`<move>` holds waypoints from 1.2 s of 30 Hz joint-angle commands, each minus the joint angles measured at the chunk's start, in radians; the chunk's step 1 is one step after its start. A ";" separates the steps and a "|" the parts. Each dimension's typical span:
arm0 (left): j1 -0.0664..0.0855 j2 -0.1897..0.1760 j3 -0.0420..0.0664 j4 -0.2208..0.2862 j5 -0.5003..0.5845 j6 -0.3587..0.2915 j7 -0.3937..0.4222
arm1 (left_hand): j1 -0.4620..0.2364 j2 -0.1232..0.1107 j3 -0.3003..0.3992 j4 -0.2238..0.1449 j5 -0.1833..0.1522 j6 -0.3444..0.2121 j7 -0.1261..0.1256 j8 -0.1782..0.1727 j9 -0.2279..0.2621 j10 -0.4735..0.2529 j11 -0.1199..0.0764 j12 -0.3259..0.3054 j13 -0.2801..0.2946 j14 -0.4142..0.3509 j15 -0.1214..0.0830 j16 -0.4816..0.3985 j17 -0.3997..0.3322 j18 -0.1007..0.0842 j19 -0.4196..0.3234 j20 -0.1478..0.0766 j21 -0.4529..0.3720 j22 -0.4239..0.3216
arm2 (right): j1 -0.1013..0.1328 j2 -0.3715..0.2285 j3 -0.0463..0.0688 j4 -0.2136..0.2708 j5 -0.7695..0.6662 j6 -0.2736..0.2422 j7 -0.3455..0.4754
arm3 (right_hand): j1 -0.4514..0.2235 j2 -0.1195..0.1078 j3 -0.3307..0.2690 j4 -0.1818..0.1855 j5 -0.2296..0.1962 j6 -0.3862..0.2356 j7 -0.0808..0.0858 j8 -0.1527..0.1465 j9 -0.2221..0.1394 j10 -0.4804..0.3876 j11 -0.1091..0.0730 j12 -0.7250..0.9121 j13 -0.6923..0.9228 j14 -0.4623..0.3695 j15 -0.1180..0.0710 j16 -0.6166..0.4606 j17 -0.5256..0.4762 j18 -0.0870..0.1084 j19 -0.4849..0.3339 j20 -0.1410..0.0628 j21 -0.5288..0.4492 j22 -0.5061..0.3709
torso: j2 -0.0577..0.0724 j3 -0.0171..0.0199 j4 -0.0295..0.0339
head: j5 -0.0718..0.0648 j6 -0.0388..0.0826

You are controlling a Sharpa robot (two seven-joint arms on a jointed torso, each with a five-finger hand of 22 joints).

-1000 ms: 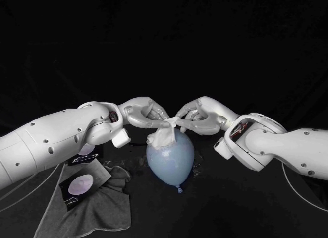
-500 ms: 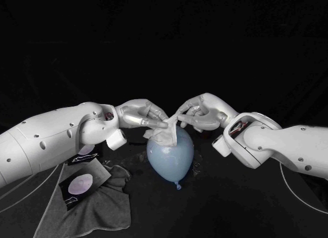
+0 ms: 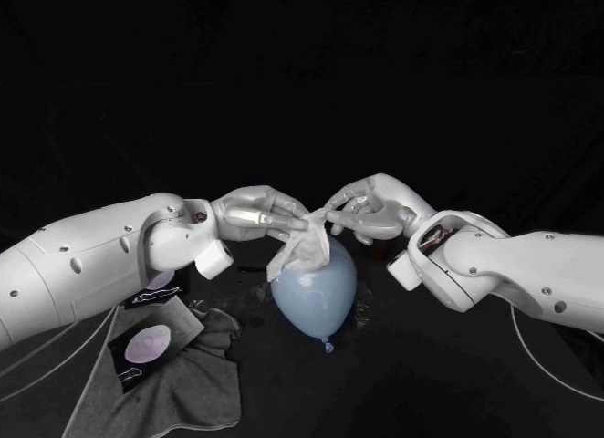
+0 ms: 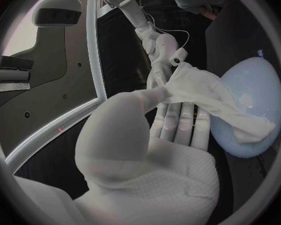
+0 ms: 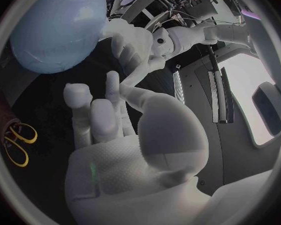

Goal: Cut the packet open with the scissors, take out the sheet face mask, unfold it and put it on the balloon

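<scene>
Mask (image 3: 302, 245) hangs longer | left hand (image 3: 260, 214), right hand (image 3: 365, 212) pinch it | atop balloon (image 3: 316, 297)

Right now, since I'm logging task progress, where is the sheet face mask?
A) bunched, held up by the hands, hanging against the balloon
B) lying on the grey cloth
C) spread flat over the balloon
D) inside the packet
A: the left hand and right hand pinch the top of the bunched sheet face mask, which hangs against the blue balloon.
</scene>
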 commanded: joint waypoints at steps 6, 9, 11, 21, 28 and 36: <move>0.001 -0.004 0.000 -0.008 0.038 -0.139 0.012 | -0.007 0.001 -0.001 -0.004 0.000 -0.022 0.007 0.026 0.175 -0.011 0.003 -0.002 -0.001 0.027 -0.004 0.008 0.010 0.009 -0.009 -0.006 0.026 0.015 | 0.000 -0.006 0.001 0.005 0.115 0.024 0.028 | 0.006 -0.003 -0.002 0.005 -0.001 0.015 -0.006 0.013 0.154 0.017 -0.008 0.007 0.009 0.021 -0.006 0.035 0.045 -0.001 0.027 -0.002 0.046 0.022 | 0.000 -0.0009 0.0007 | -0.001 0.009; 0.001 -0.003 0.000 -0.010 0.002 -0.159 0.001 | -0.002 -0.010 -0.014 -0.014 0.000 -0.042 0.019 0.022 0.176 -0.030 0.011 -0.004 -0.003 0.040 -0.005 0.020 0.020 0.009 -0.007 -0.011 0.049 0.028 | 0.000 -0.002 0.001 -0.003 0.179 0.044 0.045 | 0.008 -0.001 -0.001 0.006 -0.001 0.016 -0.008 0.013 0.156 0.018 -0.009 0.008 0.011 0.025 -0.007 0.045 0.058 -0.003 0.032 -0.002 0.059 0.028 | -0.001 -0.0009 0.0015 | -0.002 0.012; 0.001 -0.003 0.000 -0.008 -0.030 -0.169 -0.011 | -0.013 -0.025 -0.036 -0.011 -0.001 -0.061 0.028 0.006 0.168 -0.059 0.020 -0.007 -0.005 0.038 0.000 0.024 0.025 0.005 -0.015 -0.010 0.055 0.032 | 0.000 0.002 0.000 -0.008 0.219 0.056 0.055 | 0.008 -0.001 -0.002 0.007 -0.001 0.016 -0.008 0.014 0.157 0.019 -0.010 0.009 0.012 0.026 -0.007 0.049 0.063 -0.003 0.033 -0.002 0.063 0.030 | -0.001 -0.0009 0.0015 | -0.002 0.016; 0.001 -0.008 -0.001 0.004 -0.226 -0.293 -0.038 | -0.056 -0.144 -0.195 0.033 -0.001 -0.207 0.064 -0.119 0.070 -0.192 0.060 0.003 -0.002 -0.089 0.044 -0.011 0.025 -0.028 -0.120 0.018 -0.044 -0.025 | 0.000 0.021 0.000 -0.031 0.373 0.096 0.098 | 0.008 0.001 -0.002 0.008 -0.001 0.017 -0.009 0.015 0.161 0.022 -0.011 0.011 0.016 0.029 -0.008 0.059 0.076 -0.005 0.036 -0.003 0.072 0.035 | 0.000 -0.0003 -0.0001 | -0.004 0.028; 0.001 -0.020 -0.001 0.005 -0.268 -0.440 0.011 | 0.015 -0.109 -0.352 0.067 0.000 -0.197 0.086 -0.112 0.031 -0.259 0.083 0.014 -0.002 -0.194 0.073 -0.029 0.006 -0.094 -0.262 0.018 -0.151 -0.085 | 0.000 0.025 0.000 -0.050 0.455 0.117 0.106 | 0.008 0.002 -0.002 0.008 -0.001 0.017 -0.009 0.016 0.163 0.023 -0.011 0.012 0.018 0.030 -0.008 0.065 0.084 -0.006 0.037 -0.003 0.076 0.038 | 0.000 -0.0003 0.0009 | -0.005 0.035; 0.001 -0.047 0.002 0.004 -0.252 -0.696 0.172 | 0.109 -0.070 -0.338 0.062 0.000 -0.176 0.083 -0.106 0.001 -0.283 0.085 0.036 -0.001 -0.267 0.085 -0.023 -0.009 -0.111 -0.410 0.022 -0.221 -0.109 | 0.000 0.026 0.000 -0.070 0.515 0.133 0.100 | 0.009 0.004 -0.001 0.008 0.000 0.018 -0.010 0.018 0.167 0.025 -0.012 0.015 0.022 0.030 -0.009 0.070 0.089 -0.005 0.037 -0.004 0.076 0.039 | 0.001 -0.0003 0.0001 | -0.006 0.042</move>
